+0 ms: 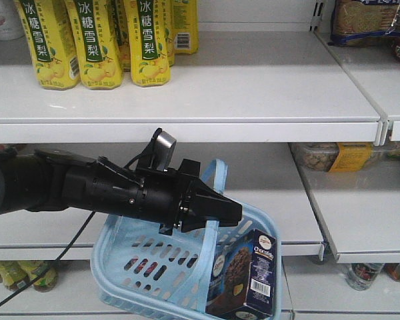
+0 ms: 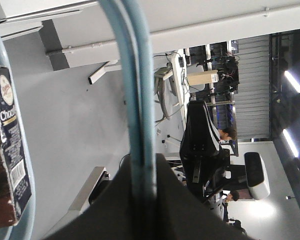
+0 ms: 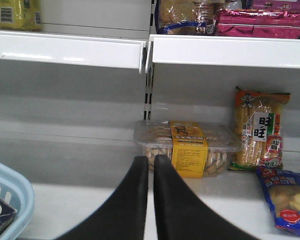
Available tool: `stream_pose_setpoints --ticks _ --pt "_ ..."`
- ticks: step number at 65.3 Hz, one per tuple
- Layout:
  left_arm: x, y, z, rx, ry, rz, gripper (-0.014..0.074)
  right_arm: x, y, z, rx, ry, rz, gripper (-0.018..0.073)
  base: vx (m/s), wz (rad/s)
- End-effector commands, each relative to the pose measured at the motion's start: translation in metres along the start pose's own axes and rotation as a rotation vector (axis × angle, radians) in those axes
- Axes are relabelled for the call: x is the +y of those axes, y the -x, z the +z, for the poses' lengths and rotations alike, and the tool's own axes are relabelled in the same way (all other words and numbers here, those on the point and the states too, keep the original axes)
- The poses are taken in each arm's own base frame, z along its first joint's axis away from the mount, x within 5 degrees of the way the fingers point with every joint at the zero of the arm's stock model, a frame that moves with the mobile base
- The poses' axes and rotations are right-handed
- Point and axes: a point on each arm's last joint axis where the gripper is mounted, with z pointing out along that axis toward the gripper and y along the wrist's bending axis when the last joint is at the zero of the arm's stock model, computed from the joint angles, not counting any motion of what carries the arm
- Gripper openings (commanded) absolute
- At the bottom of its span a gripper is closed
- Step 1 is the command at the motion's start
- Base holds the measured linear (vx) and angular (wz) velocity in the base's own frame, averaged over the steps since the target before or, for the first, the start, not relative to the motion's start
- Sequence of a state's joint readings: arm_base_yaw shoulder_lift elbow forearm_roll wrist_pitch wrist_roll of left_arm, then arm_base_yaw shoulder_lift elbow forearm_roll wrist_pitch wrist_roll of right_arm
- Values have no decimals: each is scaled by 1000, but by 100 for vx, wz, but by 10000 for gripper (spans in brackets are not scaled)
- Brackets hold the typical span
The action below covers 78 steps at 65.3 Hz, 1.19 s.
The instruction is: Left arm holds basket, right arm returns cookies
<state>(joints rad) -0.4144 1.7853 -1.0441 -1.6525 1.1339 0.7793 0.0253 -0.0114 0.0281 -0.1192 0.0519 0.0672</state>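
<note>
The light blue basket (image 1: 140, 267) hangs in front of the lower shelves. My left gripper (image 1: 220, 210) is shut on its loop handles (image 1: 217, 175). In the left wrist view the handles (image 2: 132, 75) run straight down into the closed jaws of the left gripper (image 2: 142, 165). The navy cookies box (image 1: 253, 273) stands upright inside the basket at its right end, and its side also shows as the cookies box (image 2: 10, 150). My right gripper (image 3: 151, 159) is shut with nothing in it. It points at the middle shelf, with a corner of the basket (image 3: 10, 190) at its lower left.
Yellow drink bottles (image 1: 97, 40) stand on the top shelf (image 1: 187, 123). On the middle shelf ahead of the right gripper sit a clear tub with a yellow label (image 3: 187, 147), a tall snack bag (image 3: 257, 130) and a blue bag (image 3: 290, 200). A few items stand at the left and right of the bottom shelf.
</note>
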Motion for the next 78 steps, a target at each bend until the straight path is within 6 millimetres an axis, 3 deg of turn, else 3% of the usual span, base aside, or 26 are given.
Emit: stream_pose_setpoints --ticks 1,78 --pt "-36 5 -7 -75 -137 63 -6 1 1 0 -69 2 -11 -3 5 -3" --pt "-36 5 -7 -75 -137 63 -6 1 1 0 -69 2 -11 -3 2 0"
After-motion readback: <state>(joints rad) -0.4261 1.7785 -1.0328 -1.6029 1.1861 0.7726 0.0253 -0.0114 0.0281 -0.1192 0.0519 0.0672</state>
